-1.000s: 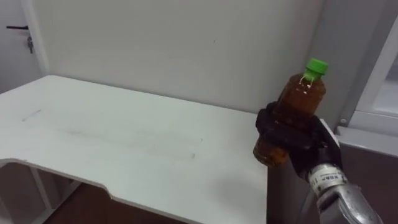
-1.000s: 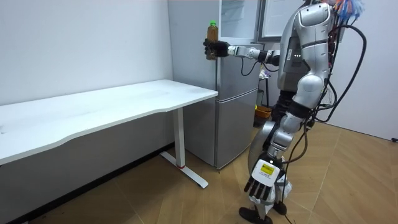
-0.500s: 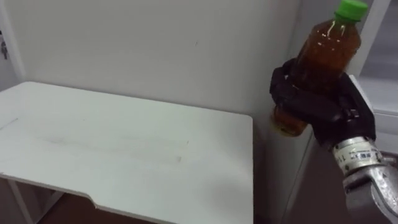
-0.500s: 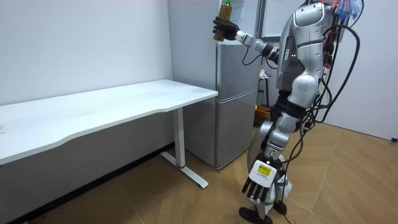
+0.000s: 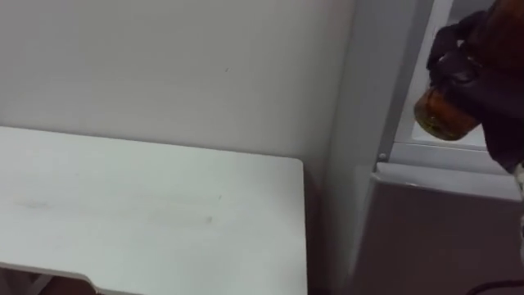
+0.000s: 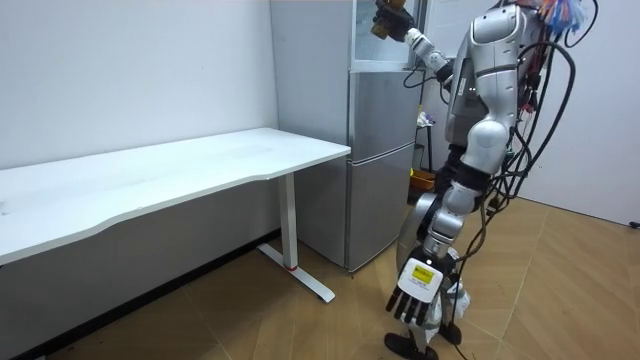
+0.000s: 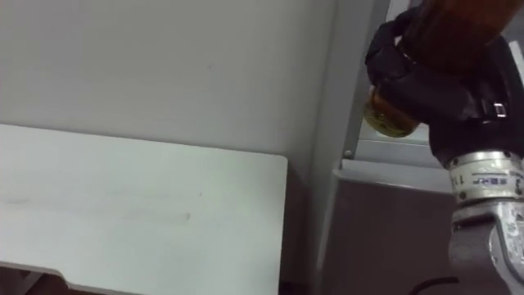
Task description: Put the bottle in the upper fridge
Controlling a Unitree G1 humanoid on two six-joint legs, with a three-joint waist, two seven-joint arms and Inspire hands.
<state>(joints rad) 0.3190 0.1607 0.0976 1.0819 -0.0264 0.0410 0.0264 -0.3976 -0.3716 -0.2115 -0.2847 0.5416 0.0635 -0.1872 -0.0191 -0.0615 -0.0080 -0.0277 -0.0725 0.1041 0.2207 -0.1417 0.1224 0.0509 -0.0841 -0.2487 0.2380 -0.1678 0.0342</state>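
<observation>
An amber bottle (image 7: 391, 113) of brown liquid is tilted well over in my right hand (image 7: 442, 82), whose dark fingers are shut round its body; its top runs out of the eye views. The hand holds it high, at the front of the open upper fridge compartment (image 5: 458, 135), just above the ledge over the grey lower door (image 5: 434, 238). In the room view the bottle (image 6: 381, 27) and right hand (image 6: 394, 17) sit at the top of the grey fridge (image 6: 385, 150), with the arm stretched up. My left hand (image 6: 416, 298) hangs by my side, fingers relaxed.
A white table (image 5: 147, 205) stands to the left of the fridge, its right end almost against the fridge's side. A white wall (image 5: 180, 65) runs behind it. I stand on the wooden floor (image 6: 560, 290) in front of the fridge.
My right hand has lifted the bottle from chest height up and to the right, to the upper fridge opening. The eye views have shifted right, toward the fridge.
</observation>
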